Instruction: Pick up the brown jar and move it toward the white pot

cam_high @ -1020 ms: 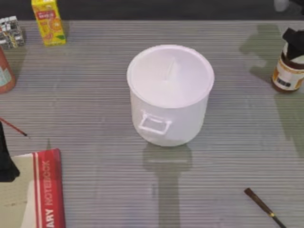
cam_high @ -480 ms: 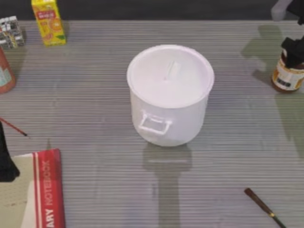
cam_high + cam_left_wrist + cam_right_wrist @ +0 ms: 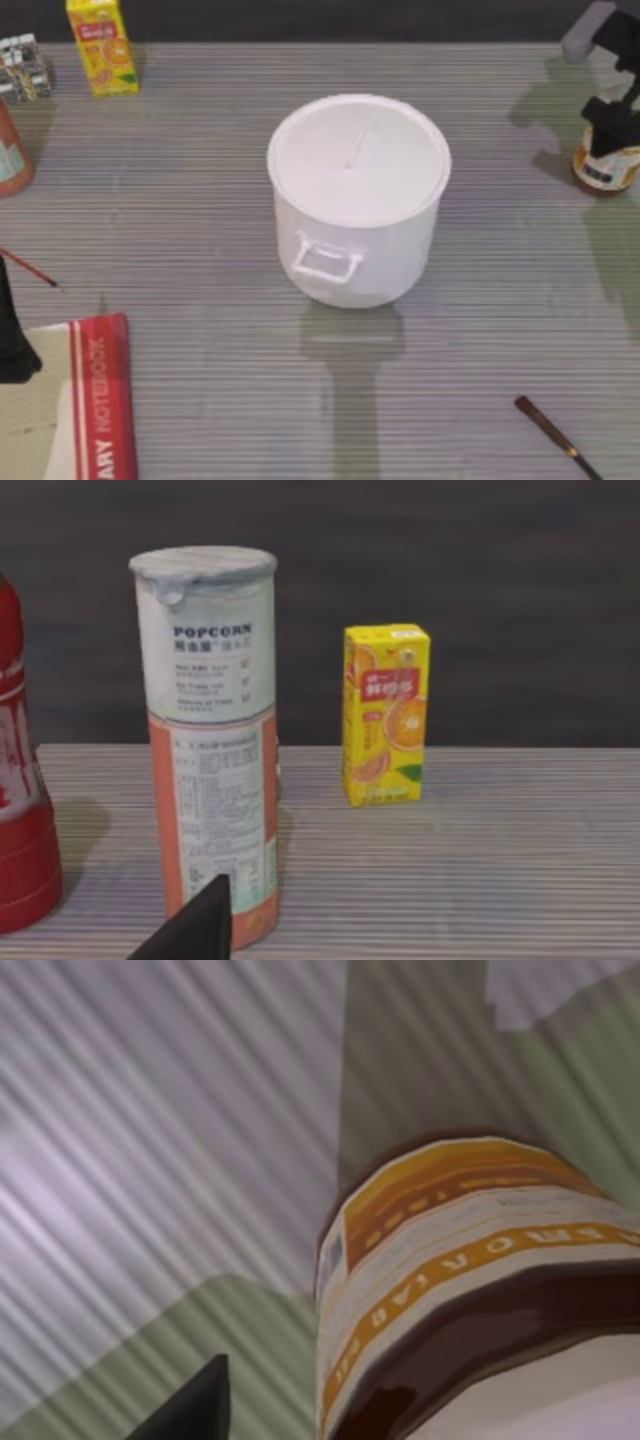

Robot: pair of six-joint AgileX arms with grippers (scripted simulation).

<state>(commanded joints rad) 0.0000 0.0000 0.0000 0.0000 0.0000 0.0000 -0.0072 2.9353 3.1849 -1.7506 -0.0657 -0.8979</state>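
The brown jar (image 3: 603, 166), with its orange-and-white label (image 3: 450, 1250), stands upright at the table's far right edge. My right gripper (image 3: 612, 118) hangs open directly over the jar's top and hides the lid. In the right wrist view one dark finger (image 3: 200, 1405) shows beside the jar, with a gap between them. The white pot (image 3: 358, 195) sits in the middle of the table, lid on, its rectangular side handle (image 3: 325, 262) facing the front. My left gripper (image 3: 10, 345) is parked open at the left edge, and one finger (image 3: 200, 930) shows in the left wrist view.
A yellow juice box (image 3: 102, 45) and a small cube (image 3: 22, 65) stand at the back left. An orange-red popcorn cylinder (image 3: 12, 150) is at the left edge. A red notebook (image 3: 95, 410) lies front left and a brush (image 3: 555, 435) front right.
My right arm has come further into view from the back right. Its gripper has shifted over the jar's top. The jar, the pot and the left arm have not moved.
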